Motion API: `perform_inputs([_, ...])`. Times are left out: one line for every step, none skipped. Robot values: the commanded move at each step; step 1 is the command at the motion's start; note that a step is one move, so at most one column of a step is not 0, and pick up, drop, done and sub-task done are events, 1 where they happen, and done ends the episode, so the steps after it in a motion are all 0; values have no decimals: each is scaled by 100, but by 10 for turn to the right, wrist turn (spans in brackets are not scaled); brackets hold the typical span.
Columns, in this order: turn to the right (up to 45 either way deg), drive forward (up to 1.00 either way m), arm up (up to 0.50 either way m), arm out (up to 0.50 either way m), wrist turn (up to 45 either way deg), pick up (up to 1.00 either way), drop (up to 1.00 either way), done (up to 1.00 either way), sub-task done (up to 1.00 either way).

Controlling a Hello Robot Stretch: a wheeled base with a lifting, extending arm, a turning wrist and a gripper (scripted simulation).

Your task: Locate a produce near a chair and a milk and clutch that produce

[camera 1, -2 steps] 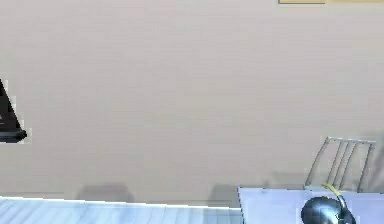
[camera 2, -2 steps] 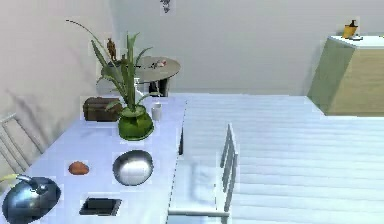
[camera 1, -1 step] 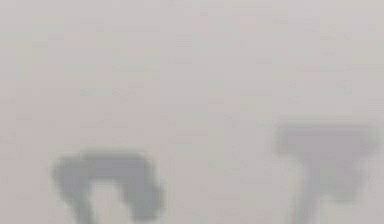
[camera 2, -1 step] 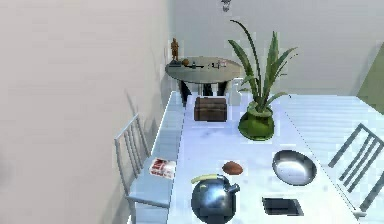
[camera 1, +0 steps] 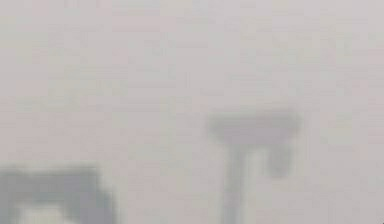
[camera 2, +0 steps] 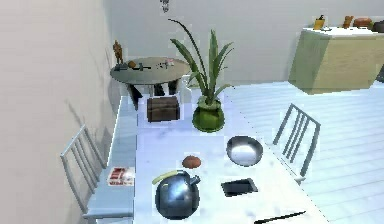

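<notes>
Claw state cannot be told from these pictures, and so I cannot tell how the produce lies relative to it.

In the forward view I can make out no thing with any certainty. The arm side view gives a long white worktop (camera 2: 213, 172) with a chair (camera 2: 103, 203) at its left side and a second chair (camera 2: 298, 138) at its right.

On the worktop a small reddish-brown round thing (camera 2: 192, 161), perhaps the produce, lies near the middle. Just beside it toward the picture's bottom is a yellowish curved thing (camera 2: 163, 178), close against a shiny kettle (camera 2: 177, 195). A metal bowl (camera 2: 245, 150) stands to the round thing's right, apart from it, and a flat dark rectangle (camera 2: 239, 186) lies below the bowl.

A red-and-white packet (camera 2: 121, 178) rests on the left chair's seat, near the round thing; whether it is the milk I cannot tell.

Farther up the worktop stand a dark brown box (camera 2: 162, 108) and a potted plant (camera 2: 207, 112), with a round dark table (camera 2: 150, 68) beyond.
</notes>
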Motion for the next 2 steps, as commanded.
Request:
perform_inputs([0, 0, 50, 0, 0, 0, 0, 0, 0])
perform_inputs([0, 0, 24, 0, 0, 0, 0, 0, 0])
